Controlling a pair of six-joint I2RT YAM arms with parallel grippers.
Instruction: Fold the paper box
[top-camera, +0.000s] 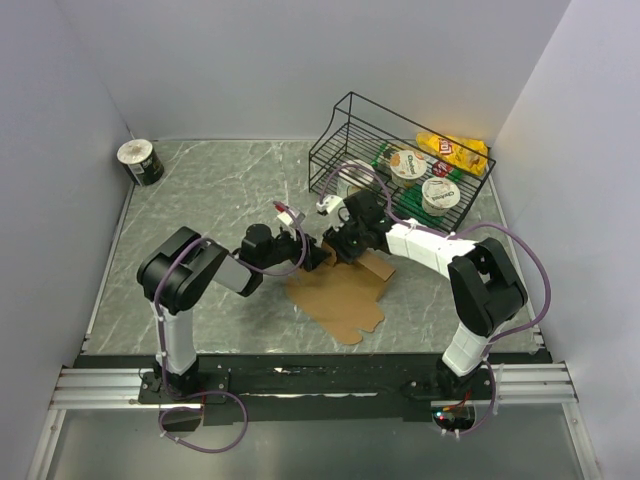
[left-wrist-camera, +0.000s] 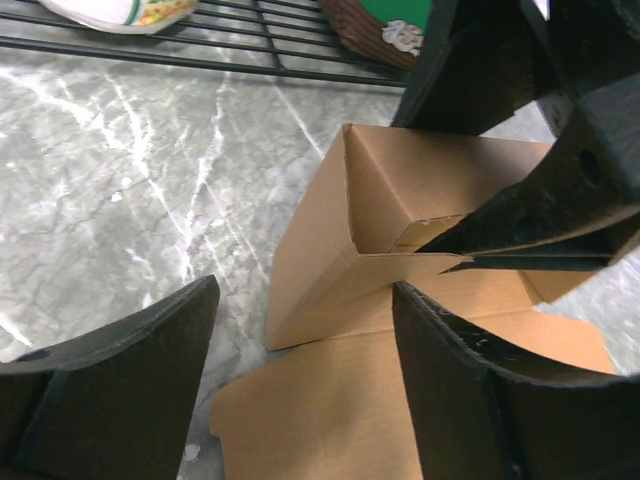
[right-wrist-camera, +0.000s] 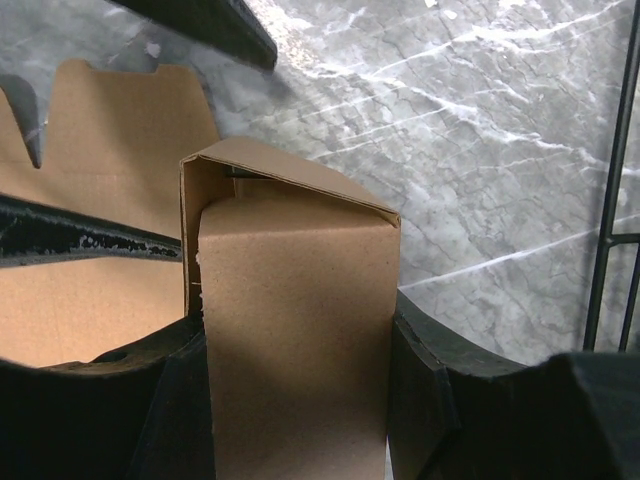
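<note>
The paper box (top-camera: 340, 295) is plain brown cardboard, a flat die-cut sheet on the marble table with one end folded up into a wall. My right gripper (top-camera: 340, 245) is shut on that raised folded wall; in the right wrist view the wall (right-wrist-camera: 295, 300) stands upright between my right gripper's (right-wrist-camera: 295, 400) fingers. My left gripper (top-camera: 315, 257) is open just left of it. In the left wrist view my left gripper (left-wrist-camera: 305, 390) straddles the flat sheet (left-wrist-camera: 320, 410) without touching it, and the raised wall (left-wrist-camera: 340, 270) lies just ahead.
A black wire basket (top-camera: 365, 135) at the back right holds yoghurt cups (top-camera: 440, 195) and a yellow chips bag (top-camera: 455, 150); its wires show in the left wrist view (left-wrist-camera: 250, 30). A small tub (top-camera: 140, 162) stands at the back left. Grey walls enclose the table.
</note>
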